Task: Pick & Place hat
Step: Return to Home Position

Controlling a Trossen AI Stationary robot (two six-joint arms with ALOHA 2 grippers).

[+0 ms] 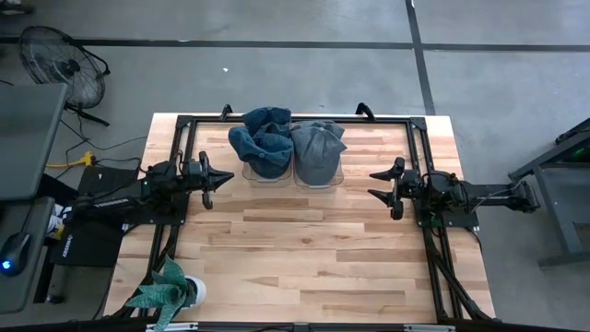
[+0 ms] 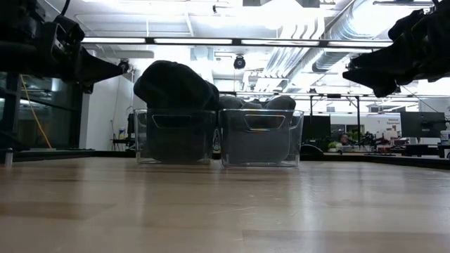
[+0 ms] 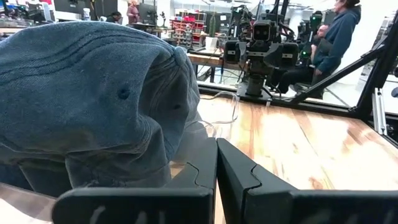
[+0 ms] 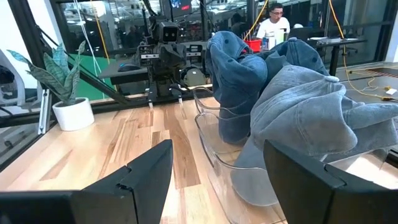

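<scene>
high view: return-home step in hand. left gripper (image 1: pixel 228 180) empty, fingers pressed together, just beside left bin (image 1: pixel 253 173) holding blue caps (image 1: pixel 262 138). right gripper (image 1: pixel 371 183) empty, jaws wide, near second bin (image 1: pixel 318 182) with grey-blue cap (image 1: pixel 318 148). next move: keep both arms still; no grasp needed.

At the far middle of the table (image 1: pixel 313 267), the left bin (image 1: pixel 249 173) and right bin (image 1: pixel 336 175) stand touching, one heaped with blue caps (image 1: pixel 262 138), the other with a greyer cap (image 1: pixel 316 148) (both overflowing). The left arm (image 1: pixel 129 192) holds its jaws together near the left bin; the right arm (image 1: pixel 461 195) has its jaws apart, farther off.
</scene>
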